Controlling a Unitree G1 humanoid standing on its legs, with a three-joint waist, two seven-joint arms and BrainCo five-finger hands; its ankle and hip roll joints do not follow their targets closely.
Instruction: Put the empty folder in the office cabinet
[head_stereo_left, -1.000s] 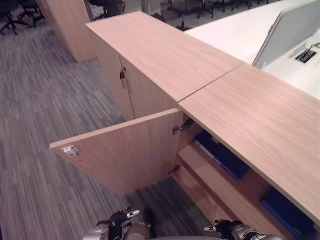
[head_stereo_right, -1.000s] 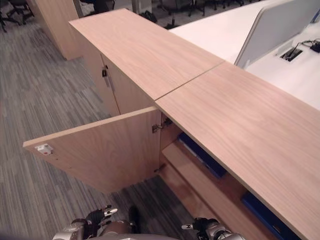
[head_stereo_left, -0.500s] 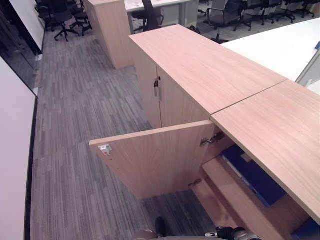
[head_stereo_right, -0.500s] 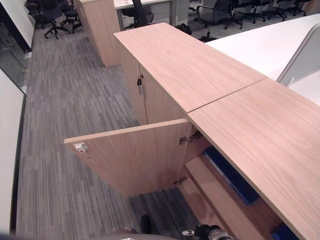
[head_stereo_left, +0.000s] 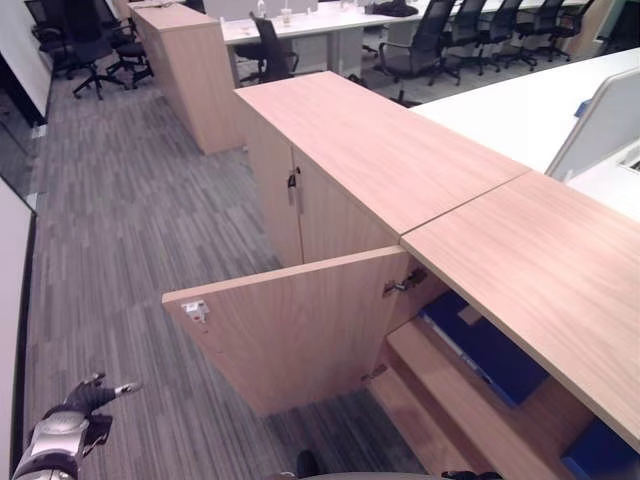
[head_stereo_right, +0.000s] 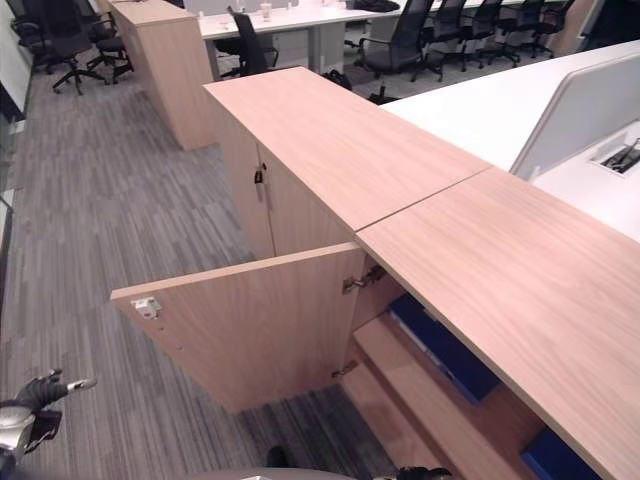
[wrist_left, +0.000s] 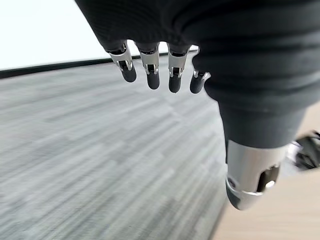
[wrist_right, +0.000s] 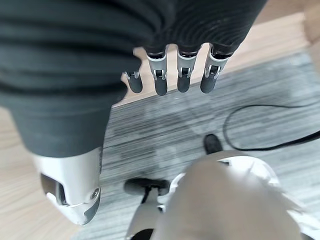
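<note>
Below the cabinet top, behind the swung-out door (head_stereo_left: 290, 335), blue folders (head_stereo_left: 485, 345) lying on the upper shelf (head_stereo_left: 470, 395) of the office cabinet (head_stereo_left: 500, 270), another blue one (head_stereo_left: 600, 452) lower toward the right corner; cannot tell which of these is the empty folder; neither robot hand carrying one. Out low over the carpet (head_stereo_left: 120, 230), well apart from the door's free edge: left robot hand (head_stereo_left: 85, 397), fingers (wrist_left: 152, 75) straight and spread, holding nothing. Near the cabinet's foot in its wrist view: right robot hand (wrist_right: 170, 75), fingers likewise relaxed and apart, empty. Judged as risks from here: door left standing open across the walkway, likely to be clipped by a swinging arm; a close pushed from the hinge side slamming or bouncing back off its catch (head_stereo_left: 195, 310); a folder sitting proud of the shelf edge stopping the door short; wrong folder taken for the empty one.
</note>
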